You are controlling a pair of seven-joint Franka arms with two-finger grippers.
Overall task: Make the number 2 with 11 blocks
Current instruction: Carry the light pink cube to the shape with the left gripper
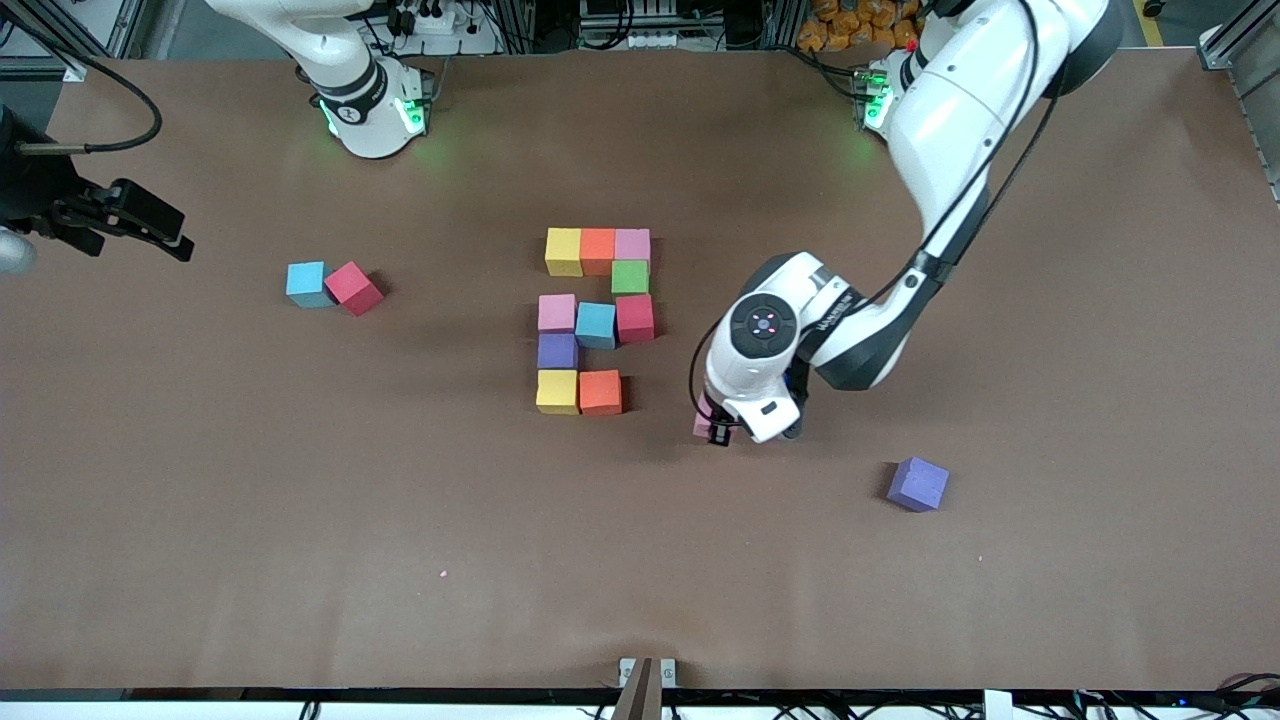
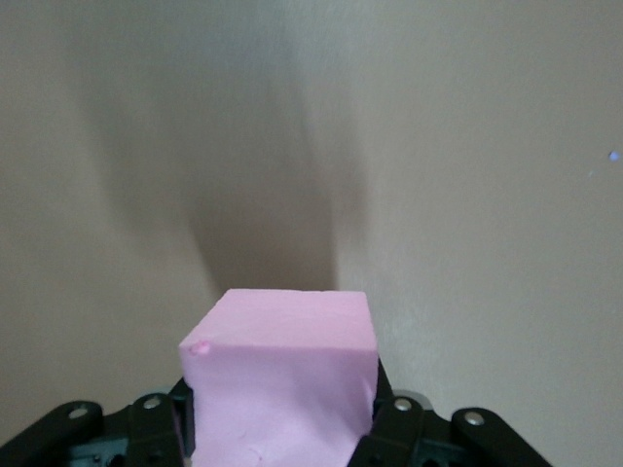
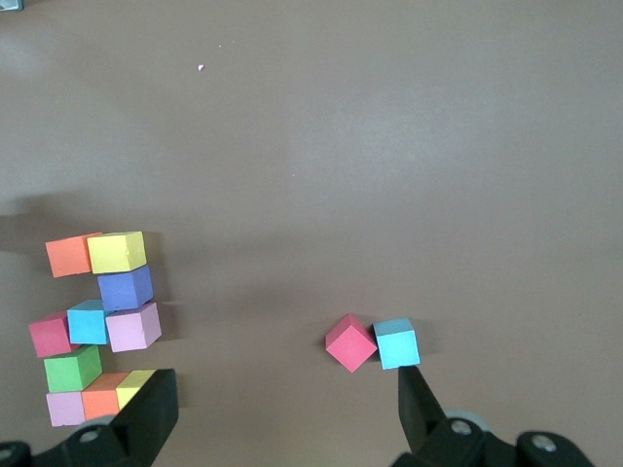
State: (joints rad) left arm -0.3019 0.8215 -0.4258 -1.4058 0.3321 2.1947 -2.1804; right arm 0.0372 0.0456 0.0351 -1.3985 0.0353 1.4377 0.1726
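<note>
— While the right arm waits, where's its gripper (image 1: pixel 185 247)?
— Over the table's edge at its own end, fingers spread wide; a spare light blue block (image 1: pixel 306 284) and red block (image 1: pixel 354 288) touch nearby.
— And the number 2 (image 1: pixel 596 318)?
— Mid-table, ten cubes, its nearest row one short.
— Left gripper (image 1: pixel 716 430)?
— Clamped on a pink block (image 2: pixel 282 384) — low, beside that row; a purple block (image 1: pixel 918 484) lies apart

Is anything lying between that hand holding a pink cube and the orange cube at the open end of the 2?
Nothing: the front view shows bare table between the left hand and that orange cube.
</note>
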